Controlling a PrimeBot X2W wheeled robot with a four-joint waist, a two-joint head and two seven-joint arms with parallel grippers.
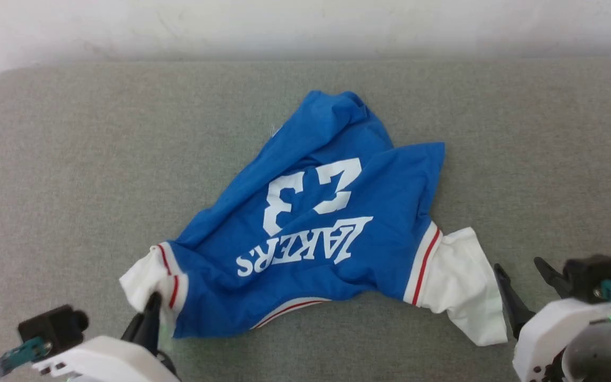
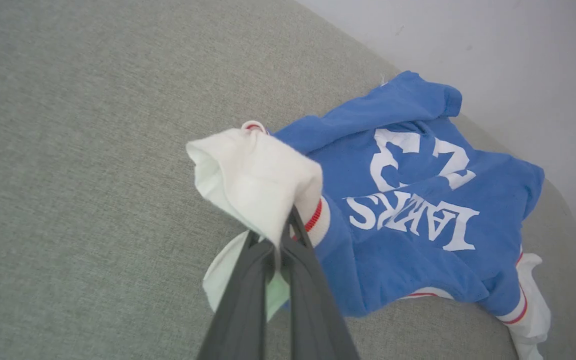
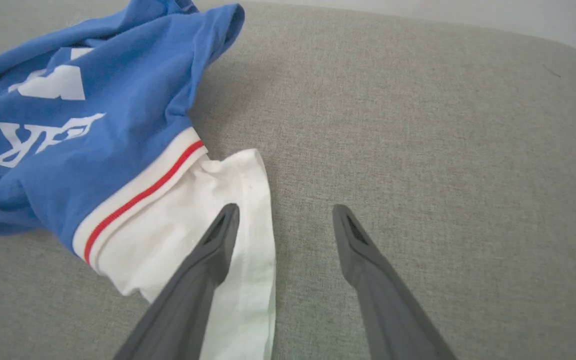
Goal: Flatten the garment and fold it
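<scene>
Jersey (image 1: 316, 233) sits crumpled mid-frame on the grey counter (image 1: 72, 159). Your left claw (image 1: 151, 306) pinches its lower-left white sleeve (image 1: 141, 276); right claw (image 1: 517, 266) gapes wide beside the other sleeve (image 1: 464, 281), probably so you can stretch it flat.

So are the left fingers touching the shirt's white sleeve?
Touching. The left wrist view shows the left fingers pinched shut on the white sleeve of the garment.
</scene>
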